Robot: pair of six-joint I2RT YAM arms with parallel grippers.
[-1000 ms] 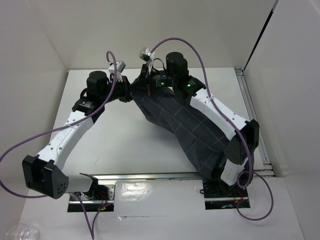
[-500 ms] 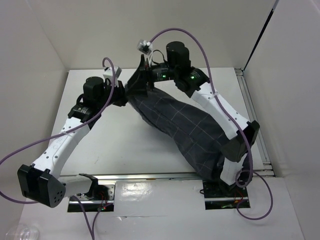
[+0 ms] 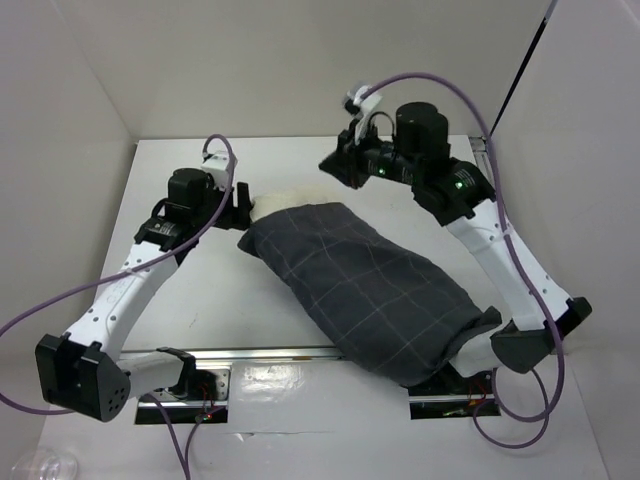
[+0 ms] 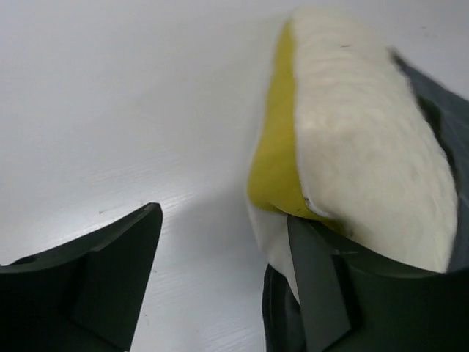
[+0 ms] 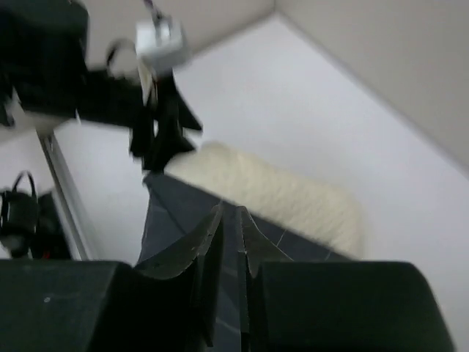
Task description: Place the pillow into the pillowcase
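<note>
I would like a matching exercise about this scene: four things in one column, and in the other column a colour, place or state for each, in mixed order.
Things:
1. pillow
2. pillowcase
3. left gripper
4. right gripper

Descriptions:
A. dark grey with a thin light grid
B. jaws open, beside the pillow's end
C. cream-white end sticking out of the case
D. up in the air, holding nothing

Pairs: 1-C, 2-A, 3-B, 4-D

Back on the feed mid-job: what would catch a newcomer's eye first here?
The dark checked pillowcase, bulging, lies diagonally across the table, centre to near right. A cream pillow end with yellow trim pokes out of its far-left mouth, the open left pincer right beside it. The right pincer hangs above the far side, jaws nearly together, holding nothing.
</note>
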